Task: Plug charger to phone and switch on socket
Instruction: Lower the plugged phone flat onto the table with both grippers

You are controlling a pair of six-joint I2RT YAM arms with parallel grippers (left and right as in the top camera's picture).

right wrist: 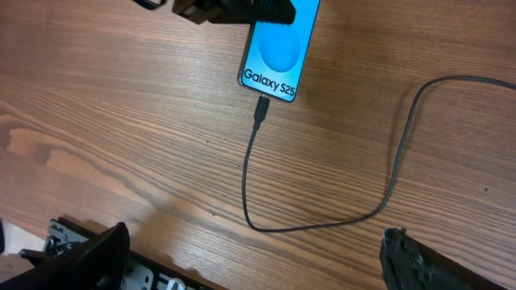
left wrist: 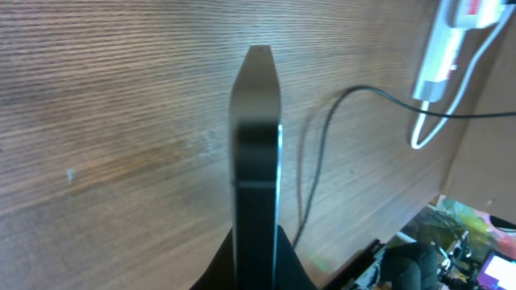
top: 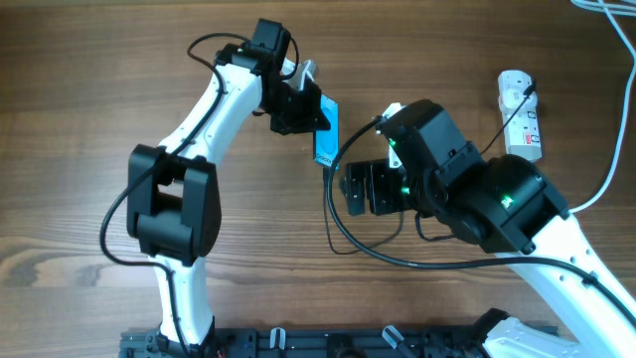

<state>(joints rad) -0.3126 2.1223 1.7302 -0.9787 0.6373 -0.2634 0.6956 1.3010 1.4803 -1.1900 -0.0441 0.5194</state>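
Note:
The phone [top: 326,132] has a cyan screen and a white band reading "Galaxy S25". My left gripper [top: 310,107] is shut on its far end. In the left wrist view the phone [left wrist: 256,153] shows edge-on between the fingers [left wrist: 256,270]. In the right wrist view the charger's black connector tip [right wrist: 260,110] meets the phone's [right wrist: 279,53] lower edge, and its thin cable [right wrist: 322,225] loops over the table. My right gripper [top: 350,189] is open and empty, its fingers [right wrist: 258,262] wide apart above the cable loop. The white socket [top: 521,114] lies at the far right.
A thick white cable [top: 614,149] runs from the socket along the right edge. The socket also shows in the left wrist view [left wrist: 446,44] with the black cable [left wrist: 321,137] trailing from it. A black rail [top: 328,343] lines the near table edge.

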